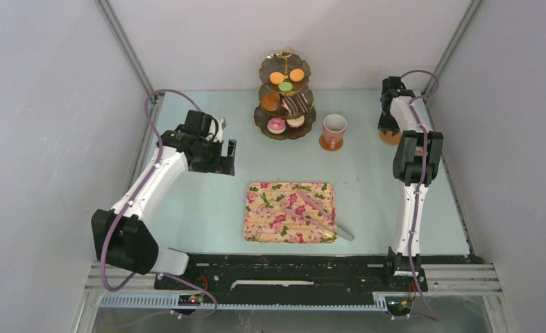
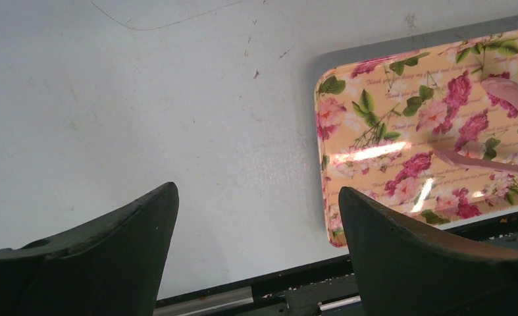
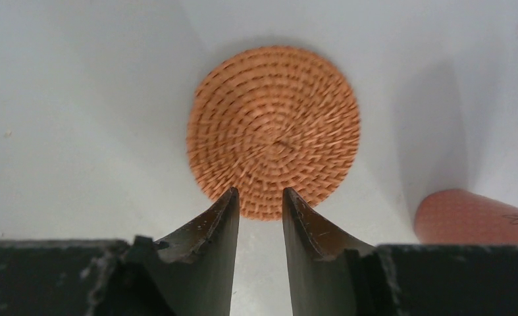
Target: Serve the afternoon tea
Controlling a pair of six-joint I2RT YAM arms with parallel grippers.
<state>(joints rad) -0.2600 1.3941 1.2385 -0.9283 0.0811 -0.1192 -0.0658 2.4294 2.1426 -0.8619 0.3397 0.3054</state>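
Note:
A three-tier stand (image 1: 284,104) at the back holds orange and green macarons (image 1: 286,78) on top, a croissant (image 1: 270,102) and a striped chocolate slice (image 1: 296,104) in the middle, and pink and white donuts (image 1: 277,125) at the bottom. The pink mug (image 1: 334,130) stands on a cork coaster to the stand's right. A second cork coaster (image 3: 274,131) lies flat at the far right (image 1: 390,138). My right gripper (image 3: 260,192) hovers over its near edge, jaws narrowly apart and empty. My left gripper (image 2: 256,194) is wide open and empty above the table, left of the tray.
The floral tray (image 1: 263,215) lies at front centre with the pink-handled tongs (image 1: 322,215) on it. It also shows in the left wrist view (image 2: 388,131), with the tongs (image 2: 506,95) on it. The enclosure walls stand close behind the right arm.

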